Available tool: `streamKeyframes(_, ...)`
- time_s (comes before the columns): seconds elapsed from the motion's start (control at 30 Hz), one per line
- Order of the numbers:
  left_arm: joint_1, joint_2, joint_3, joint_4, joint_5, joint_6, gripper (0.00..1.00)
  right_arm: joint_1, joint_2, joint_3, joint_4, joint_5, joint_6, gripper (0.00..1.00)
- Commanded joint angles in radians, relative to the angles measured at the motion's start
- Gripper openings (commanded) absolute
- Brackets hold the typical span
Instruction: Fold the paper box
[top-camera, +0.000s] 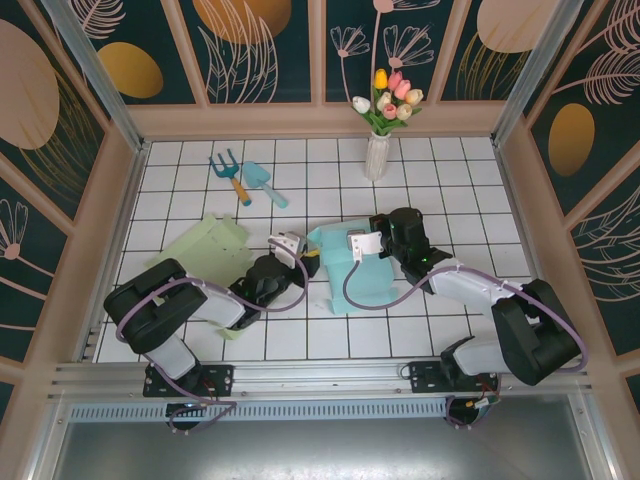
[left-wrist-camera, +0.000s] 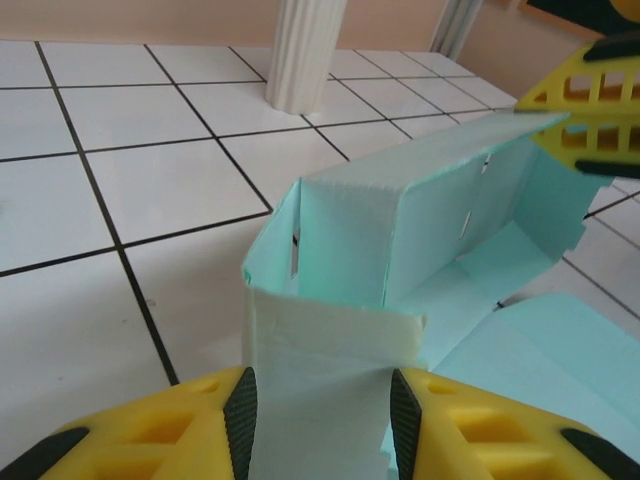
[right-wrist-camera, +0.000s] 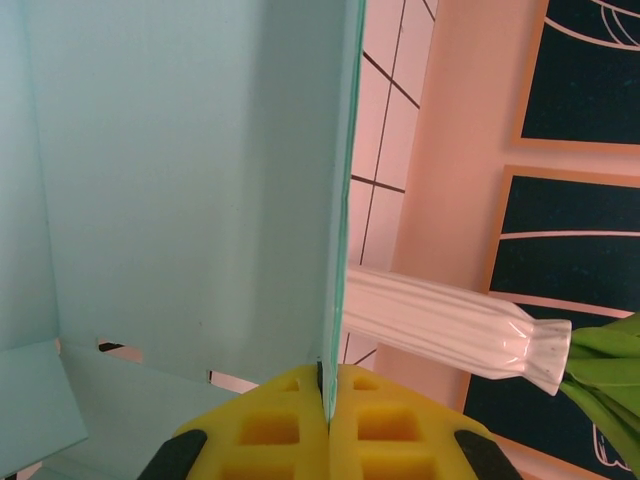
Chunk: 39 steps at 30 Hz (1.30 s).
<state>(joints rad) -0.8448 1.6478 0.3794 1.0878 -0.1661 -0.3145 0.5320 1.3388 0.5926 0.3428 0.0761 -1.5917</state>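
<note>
The right gripper (right-wrist-camera: 325, 400) has its yellow fingers (right-wrist-camera: 270, 430) pressed together on the top edge of an upright wall of the teal paper box (top-camera: 360, 280), the thin sheet pinched between them. The left gripper (left-wrist-camera: 322, 425) has its fingers (left-wrist-camera: 240, 415) apart on either side of a pale flap at the box's opposite end; the flap's edges meet the pads, but whether they squeeze it cannot be told. The half-raised box sits near the middle of the white tiled table (top-camera: 470, 200), between the two wrists. A flat light green sheet (top-camera: 205, 245) lies toward the left edge, partly under the left arm. Beyond the box, near the middle of the far edge, stands a white ribbed vase (top-camera: 376, 155) of tulips (top-camera: 392, 98), well apart from the grippers. A toy garden fork (top-camera: 230, 172) and a blue trowel (top-camera: 265, 185) lie side by side to the vase's left.
</note>
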Motion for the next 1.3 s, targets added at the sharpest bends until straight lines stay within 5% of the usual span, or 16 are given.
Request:
streamKeyframes(0.0, -0.005, -0.009, -0.027, 0.056, 0.002, 0.038, 0.43, 0.01, -0.003, -0.023, 0.038, -0.029, -0.016, 0.0)
streamKeyframes(0.57, -0.005, 0.06, 0.037, 0.108, 0.106, 0.039, 0.39, 0.01, 0.022, -0.019, 0.026, -0.027, -0.021, 0.0)
streamKeyframes(0.83, 0.001, -0.05, -0.037, -0.025, -0.037, 0.103, 0.43, 0.01, 0.021, -0.009, 0.003, -0.034, -0.015, 0.0)
streamKeyframes(1.13, 0.145, -0.085, -0.149, 0.084, 0.264, 0.101, 0.46, 0.01, 0.01, -0.006, -0.027, -0.042, -0.01, 0.0)
streamKeyframes(1.27, 0.174, -0.06, -0.133, 0.107, 0.376, 0.172, 0.56, 0.029, 0.004, -0.005, -0.034, -0.044, -0.01, 0.0)
